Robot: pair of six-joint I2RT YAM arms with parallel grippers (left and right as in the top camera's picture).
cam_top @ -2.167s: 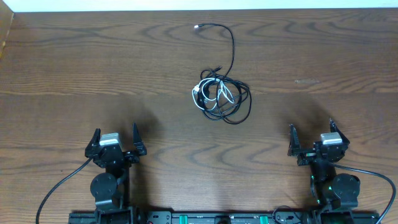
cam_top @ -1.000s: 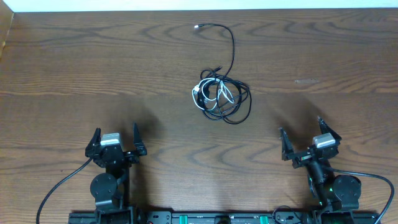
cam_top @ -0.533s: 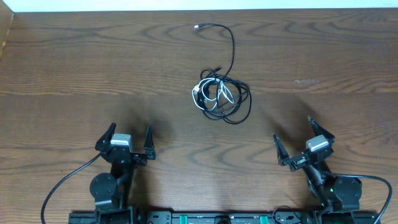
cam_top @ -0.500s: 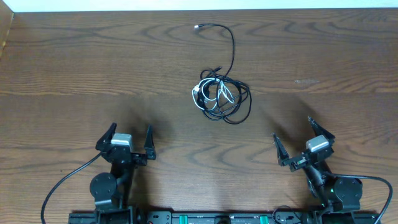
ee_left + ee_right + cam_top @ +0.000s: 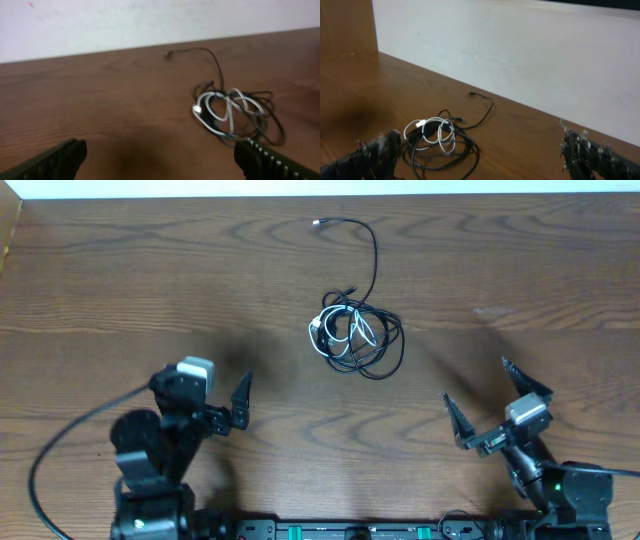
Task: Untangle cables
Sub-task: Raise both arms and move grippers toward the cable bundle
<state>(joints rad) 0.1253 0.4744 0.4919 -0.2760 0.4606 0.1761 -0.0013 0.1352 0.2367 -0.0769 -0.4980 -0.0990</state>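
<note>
The cables (image 5: 357, 335) lie in one tangled bundle at the table's middle: black loops wound with a shorter white cable (image 5: 345, 330), and one black end (image 5: 362, 235) trailing toward the far edge. The bundle also shows in the left wrist view (image 5: 235, 117) and in the right wrist view (image 5: 440, 142). My left gripper (image 5: 205, 405) is open and empty at the near left, well short of the bundle. My right gripper (image 5: 490, 405) is open and empty at the near right, also apart from it.
The wooden table (image 5: 120, 290) ends at a white wall (image 5: 520, 55) along the far edge. A thick black cord (image 5: 60, 450) runs from the left arm's wrist. A wooden side panel (image 5: 345, 25) stands at the far left corner.
Both arms have risen and moved forward toward the bundle. The left gripper has shifted right, the right gripper has tilted. The cables have not moved.
</note>
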